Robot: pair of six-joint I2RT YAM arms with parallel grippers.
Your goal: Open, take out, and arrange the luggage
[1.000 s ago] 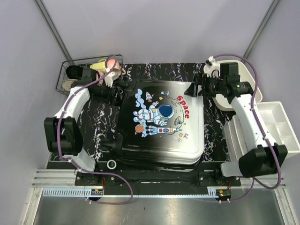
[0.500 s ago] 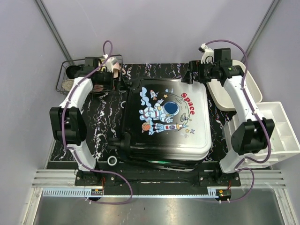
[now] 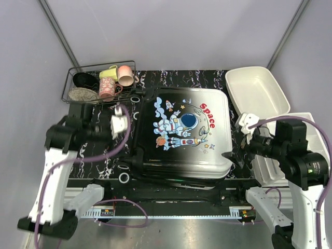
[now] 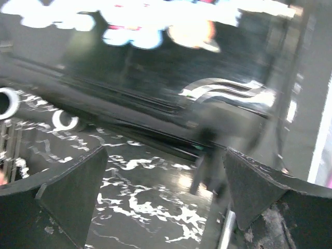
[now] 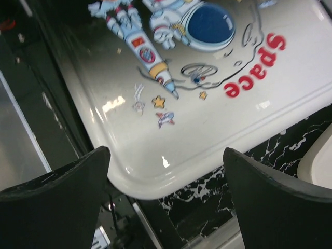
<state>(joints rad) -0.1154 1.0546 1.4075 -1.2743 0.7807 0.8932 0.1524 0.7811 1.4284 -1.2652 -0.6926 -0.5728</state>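
So, suitcase (image 3: 184, 132) shut, left gripper (image 4: 163, 153) and right gripper (image 5: 166, 153) both open and empty: next I must catch the lid's edge.

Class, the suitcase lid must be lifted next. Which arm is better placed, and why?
Probably right: the right hand is open at the white near corner of the luggage, its edge plainly in view. The left hand faces the black side.

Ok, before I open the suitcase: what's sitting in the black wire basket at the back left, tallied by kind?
Cups: 3 (yellow cup, pink cup, patterned pink mug)
Bowls: 1 (black bowl)
Plates: 1 (speckled grey plate)
Total: 5
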